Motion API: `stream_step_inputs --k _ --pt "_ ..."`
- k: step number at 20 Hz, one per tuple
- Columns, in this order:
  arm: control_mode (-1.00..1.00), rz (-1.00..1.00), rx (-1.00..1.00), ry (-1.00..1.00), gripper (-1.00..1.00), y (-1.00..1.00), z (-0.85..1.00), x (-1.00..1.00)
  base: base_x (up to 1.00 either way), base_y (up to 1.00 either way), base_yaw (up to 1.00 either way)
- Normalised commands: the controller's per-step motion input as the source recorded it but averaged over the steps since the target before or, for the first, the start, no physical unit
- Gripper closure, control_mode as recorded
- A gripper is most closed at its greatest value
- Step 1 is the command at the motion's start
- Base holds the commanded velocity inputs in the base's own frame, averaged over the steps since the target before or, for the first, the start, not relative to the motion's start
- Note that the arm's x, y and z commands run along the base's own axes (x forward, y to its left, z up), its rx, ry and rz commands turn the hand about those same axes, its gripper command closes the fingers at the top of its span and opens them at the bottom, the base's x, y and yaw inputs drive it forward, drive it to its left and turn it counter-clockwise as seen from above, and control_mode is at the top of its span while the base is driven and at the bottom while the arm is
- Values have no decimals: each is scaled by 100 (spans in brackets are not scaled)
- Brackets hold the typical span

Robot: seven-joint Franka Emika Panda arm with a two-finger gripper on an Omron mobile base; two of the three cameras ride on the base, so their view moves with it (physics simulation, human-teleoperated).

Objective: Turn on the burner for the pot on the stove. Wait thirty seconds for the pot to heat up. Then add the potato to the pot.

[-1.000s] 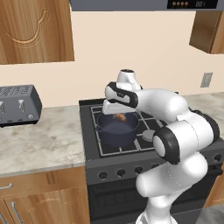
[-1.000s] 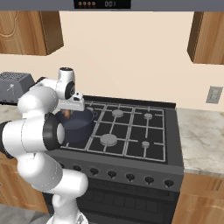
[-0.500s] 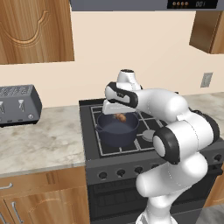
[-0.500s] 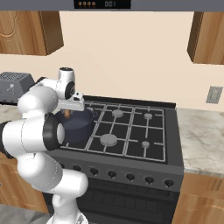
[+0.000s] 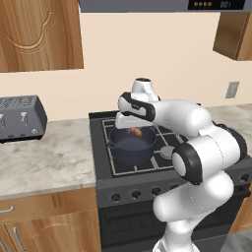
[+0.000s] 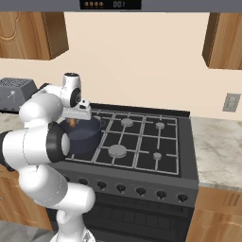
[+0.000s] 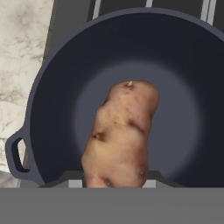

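Over the front left burner of the stove (image 5: 147,170), the hand (image 5: 135,129) hangs just above the open mouth of the pot (image 5: 132,145), its jaws narrowed on the potato (image 7: 119,136). The potato is held by one end, and its free end points down toward the pot's bare dark floor; in the hand view it lies over the middle of the round pot (image 7: 57,100), clear of the walls. One small side handle (image 7: 16,154) of the pot sticks out on the side toward the marbled desk (image 5: 44,162). In the right base view the potato (image 6: 72,123) shows as a small brown-orange lump under the hand (image 6: 72,119), at the pot's (image 6: 83,137) rim. A grey toaster (image 5: 19,118) stands on the desk, well apart to the left. Black knobs (image 6: 141,191) line the stove's (image 6: 142,142) front edge.
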Motion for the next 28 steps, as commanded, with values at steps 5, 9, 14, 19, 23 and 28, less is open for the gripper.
stream_step_inputs --k 5,9,14,19,23,28 --pt "-100 0 0 0 100 0 0 0 0 0 0" --pt "-100 0 0 0 100 0 0 0 0 0 0" --pt "-100 0 0 0 100 0 0 0 0 0 0" --pt "-100 0 0 0 100 0 0 0 0 0 0" --pt "-100 0 0 0 100 0 0 0 0 0 0" --pt "-100 0 0 0 100 0 0 0 0 0 0"
